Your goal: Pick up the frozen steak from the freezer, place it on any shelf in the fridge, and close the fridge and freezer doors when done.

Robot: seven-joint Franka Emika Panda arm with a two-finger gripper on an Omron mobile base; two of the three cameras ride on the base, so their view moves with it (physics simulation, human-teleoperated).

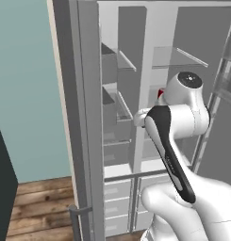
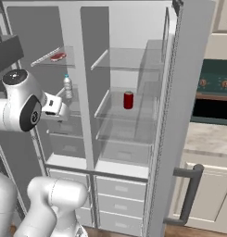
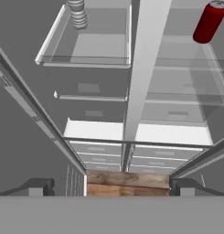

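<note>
The frozen steak point(image 2: 58, 57), a flat dark-red slab, lies on the top shelf of the freezer point(image 2: 64, 139), the narrow left section. My gripper point(image 2: 63, 112) hangs in front of the freezer, well below the steak and just under a clear bottle point(image 2: 67, 86). In the hand view the gripper point(image 3: 112, 186) is open, its dark fingertips point(image 3: 40, 186) wide apart with nothing between them, aimed down at the lower bins. A red can point(image 2: 128, 100) stands on a glass shelf point(image 2: 129, 113) of the fridge point(image 2: 129, 157). Both doors stand open: the freezer door point(image 1: 86, 117) and the fridge door point(image 2: 189, 92).
Grey drawers point(image 2: 119, 203) run along the bottom of both sections. The fridge door's bar handle point(image 2: 191, 194) juts out low on the right. Behind that door are an oven point(image 2: 212, 92) and counter cabinets point(image 2: 212, 194). Wooden floor point(image 1: 41, 207) lies left of the freezer door.
</note>
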